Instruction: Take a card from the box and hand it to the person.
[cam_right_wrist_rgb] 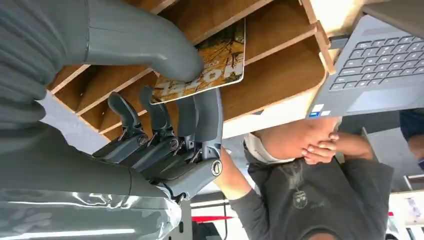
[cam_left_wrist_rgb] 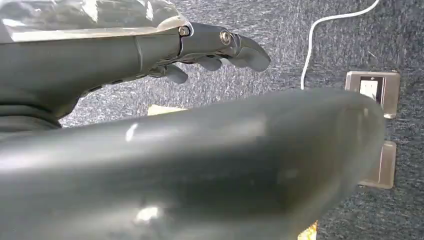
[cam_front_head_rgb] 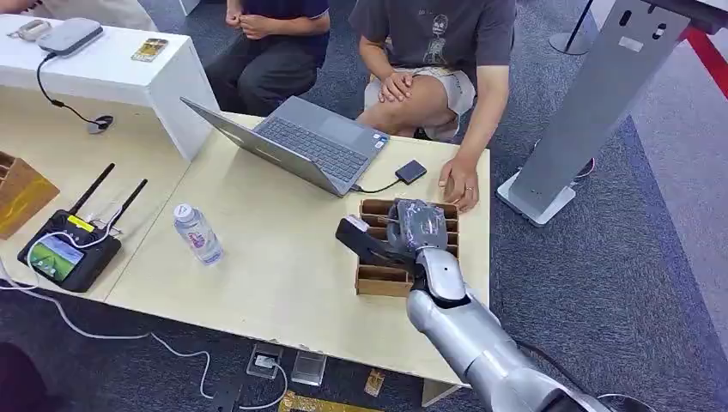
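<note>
The right hand (cam_right_wrist_rgb: pixel 165 125) pinches a card (cam_right_wrist_rgb: pixel 210 62) between its thick thumb and darker fingers, right over the wooden box (cam_front_head_rgb: pixel 378 279) with its row of slots. The card is printed in yellow and brown; its long axis runs roughly along the slot dividers, and its free end points away from the palm toward the laptop (cam_front_head_rgb: pixel 300 142) side of the box. In the head view the hand sits above the box near the right end of the pale wooden table (cam_front_head_rgb: pixel 275 266). A seated person rests a hand (cam_front_head_rgb: pixel 459 182) on the table edge just beyond the box. The left hand (cam_left_wrist_rgb: pixel 215 50) hangs over grey carpet (cam_left_wrist_rgb: pixel 300 30) with its fingers loosely curled around nothing, near a floor socket (cam_left_wrist_rgb: pixel 372 90) and a white cable (cam_left_wrist_rgb: pixel 320 30). A water bottle (cam_front_head_rgb: pixel 197 233) stands on the table, and a controller with antennas (cam_front_head_rgb: pixel 73 245) lies on the neighbouring table.
</note>
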